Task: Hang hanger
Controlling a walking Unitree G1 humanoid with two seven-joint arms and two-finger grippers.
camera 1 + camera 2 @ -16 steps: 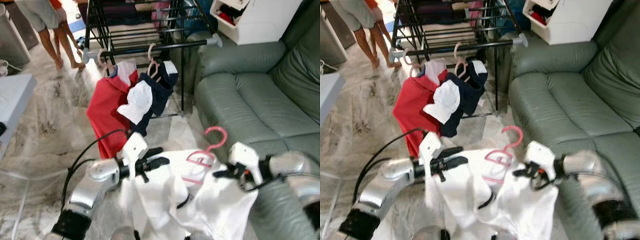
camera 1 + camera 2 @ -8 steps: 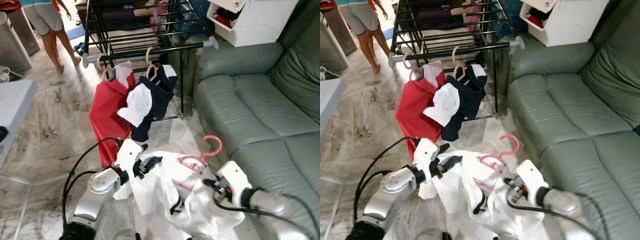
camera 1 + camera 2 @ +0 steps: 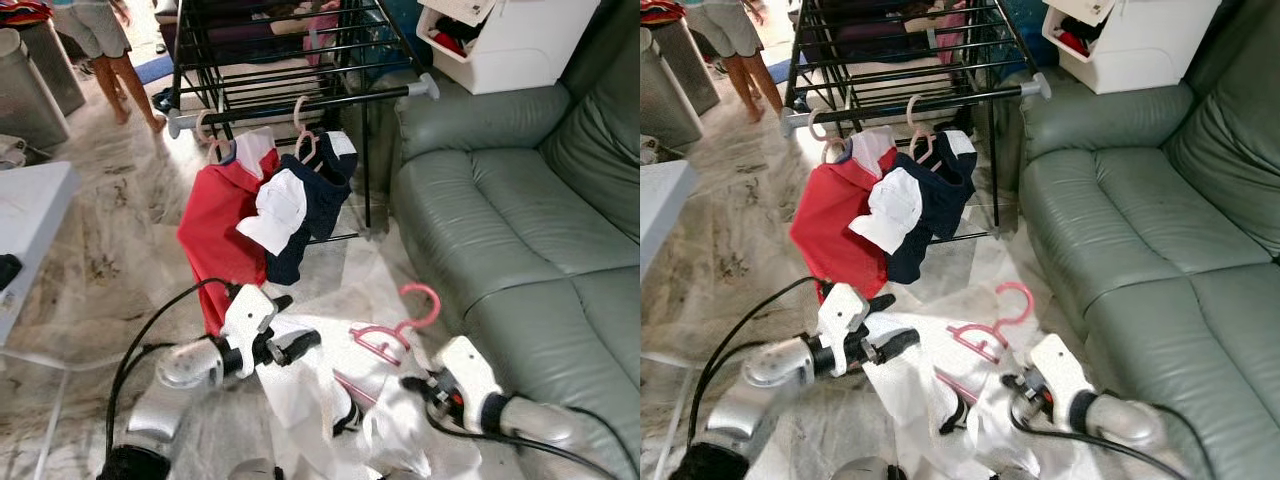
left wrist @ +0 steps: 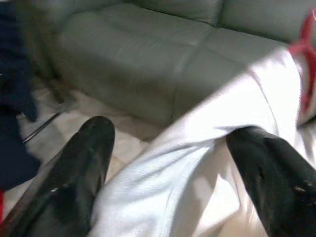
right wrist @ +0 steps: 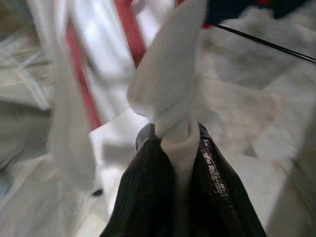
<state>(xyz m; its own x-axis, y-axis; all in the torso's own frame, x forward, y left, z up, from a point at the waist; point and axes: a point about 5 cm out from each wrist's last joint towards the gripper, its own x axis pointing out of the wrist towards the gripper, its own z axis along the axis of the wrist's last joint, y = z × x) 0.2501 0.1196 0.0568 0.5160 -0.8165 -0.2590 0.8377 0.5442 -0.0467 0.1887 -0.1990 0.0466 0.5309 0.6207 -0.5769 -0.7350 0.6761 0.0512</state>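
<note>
Two grippers share one load low in front of the robot. Farthest left, a person's legs [image 3: 108, 50] stand on the marble floor [image 3: 110, 230] beyond the drying rack [image 3: 290, 70]. On the rack's front rail [image 3: 300, 103] a red shirt [image 3: 215, 235] and a navy-and-white garment [image 3: 300, 205] already hang from pale hangers.

Nearer, the left gripper [image 3: 290, 347] reaches to the edge of the white shirt [image 3: 320, 385]; in the left wrist view its fingers [image 4: 74, 182] stand apart with the cloth lying between them, so I judge it spread and supporting, not pinching. The pink hanger [image 3: 385, 335] sits in the shirt's neck, hook up and tilted toward the sofa [image 3: 520, 210], well below the rail.

Right of it, the right gripper [image 5: 175, 148] is clamped on a bunched fold of the white shirt.

The shirt is soft and limp, so it will sag and swing, and a hold on cloth alone gives little control of the hook. The hanger looks like light, stiff plastic; taking it at the neck just under the hook would steer it best onto the rail. The fabric could slide off the hanger's arms if tipped.
</note>
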